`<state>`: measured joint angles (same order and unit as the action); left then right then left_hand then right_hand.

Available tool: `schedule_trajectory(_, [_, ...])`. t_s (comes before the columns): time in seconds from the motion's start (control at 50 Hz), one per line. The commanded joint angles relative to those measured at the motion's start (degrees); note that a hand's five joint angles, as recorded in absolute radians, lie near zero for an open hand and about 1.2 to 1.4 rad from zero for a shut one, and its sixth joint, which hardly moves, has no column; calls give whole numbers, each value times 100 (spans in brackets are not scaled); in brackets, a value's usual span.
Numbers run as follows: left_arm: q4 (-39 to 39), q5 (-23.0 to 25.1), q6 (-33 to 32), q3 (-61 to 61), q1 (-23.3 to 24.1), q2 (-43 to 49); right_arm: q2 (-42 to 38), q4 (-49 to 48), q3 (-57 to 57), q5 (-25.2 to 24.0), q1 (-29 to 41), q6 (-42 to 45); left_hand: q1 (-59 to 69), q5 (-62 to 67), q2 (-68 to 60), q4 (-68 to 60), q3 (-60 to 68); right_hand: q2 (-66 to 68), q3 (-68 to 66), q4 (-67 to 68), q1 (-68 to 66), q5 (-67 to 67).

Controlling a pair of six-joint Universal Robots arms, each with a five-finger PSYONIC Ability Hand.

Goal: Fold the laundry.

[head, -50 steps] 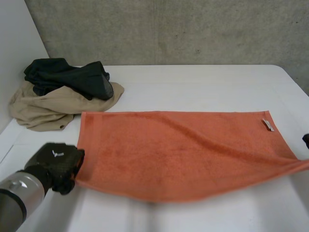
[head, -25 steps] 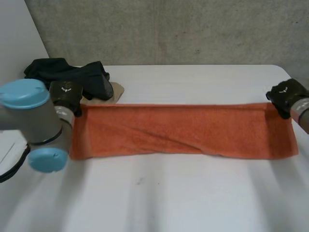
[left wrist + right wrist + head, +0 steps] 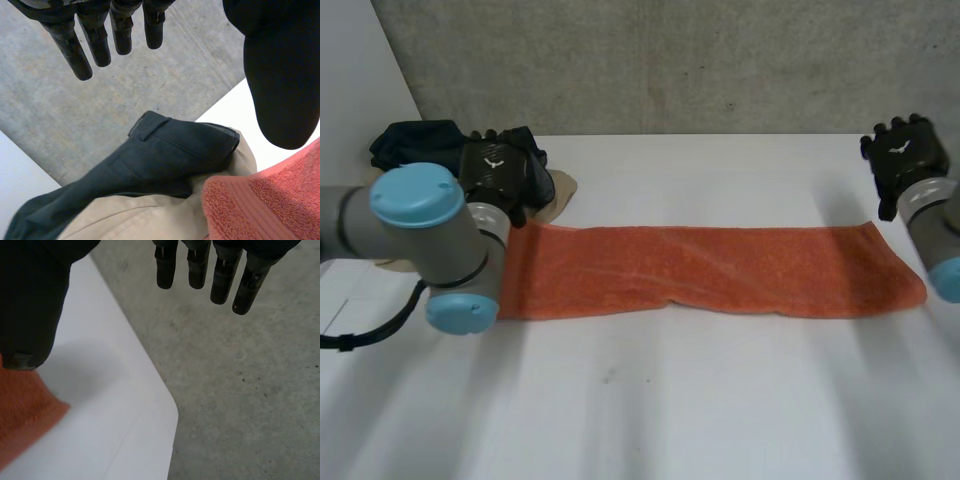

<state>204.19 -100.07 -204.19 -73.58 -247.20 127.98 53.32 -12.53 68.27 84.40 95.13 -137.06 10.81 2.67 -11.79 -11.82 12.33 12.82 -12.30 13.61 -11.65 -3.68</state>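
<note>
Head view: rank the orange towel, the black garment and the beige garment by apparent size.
1. orange towel
2. black garment
3. beige garment, mostly hidden behind the left arm, so unsure

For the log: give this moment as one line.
towel: folded strip on table | left hand: open | right hand: open | clothes pile: beside left hand

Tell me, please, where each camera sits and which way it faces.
Head view: behind and between the arms, looking down on the table and towel; left hand and right hand show.
Left wrist view: on the left wrist, looking past open fingers at dark clothes.
Right wrist view: on the right wrist, looking past open fingers at the table's corner.
All three share the towel.
</note>
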Motion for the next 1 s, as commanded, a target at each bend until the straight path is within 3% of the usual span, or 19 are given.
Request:
schedule_trajectory(0.02, [7, 23, 29, -1288, -13, -1142, 1145, 943, 1047, -880, -530, -506, -81, -267, 179, 182, -233, -282, 230, -361, 165, 368])
schedule_trajectory(0.18, [95, 418, 160, -2221, 84, -1785, 1234, 1789, 1671, -1549, -1162, -471, -81, -267, 179, 182, -233, 431, -483, 351, -548, -345])
schedule_trajectory(0.3, [139, 462, 318, -2301, 146, -1776, 1137, 1491, 1918, -1786, -1401, -444, -81, -267, 179, 182, -233, 870, -922, 790, -987, -784])
schedule_trajectory(0.48, [139, 471, 371, -2309, 128, -1723, 355, 928, 1778, -2085, -1691, -444, -81, -267, 179, 182, -233, 2115, -2166, 2035, -2232, -2029])
schedule_trajectory(0.52, [130, 471, 371, -2318, 137, -1723, 171, 928, 1699, -2138, -1709, -435, -81, -267, 179, 182, -233, 3537, -3589, 3457, -3654, -3451])
schedule_trajectory(0.54, [130, 471, 371, -2327, 137, -1723, 109, 936, 1663, -2164, -1709, -444, -81, -267, 179, 182, -233, 4694, -4746, 4614, -4811, -4608])
schedule_trajectory(0.56, [139, 471, 371, -2353, 137, -1723, 48, 936, 1602, -2156, -1717, -435, -81, -267, 179, 182, -233, 6698, -6750, 6618, -6815, -6612])
schedule_trajectory(0.78, [130, 462, 371, -2371, 137, -1820, 275, 945, 1602, -2209, -2112, -277, -81, -267, 179, 182, -233, 6718, -6770, 6639, -6835, -6632])
schedule_trajectory(1.0, [130, 471, 371, -2476, 137, -1855, 487, 901, 1242, -1840, -3053, 838, -81, -267, 179, 182, -233, 6718, -6770, 6639, -6835, -6632])
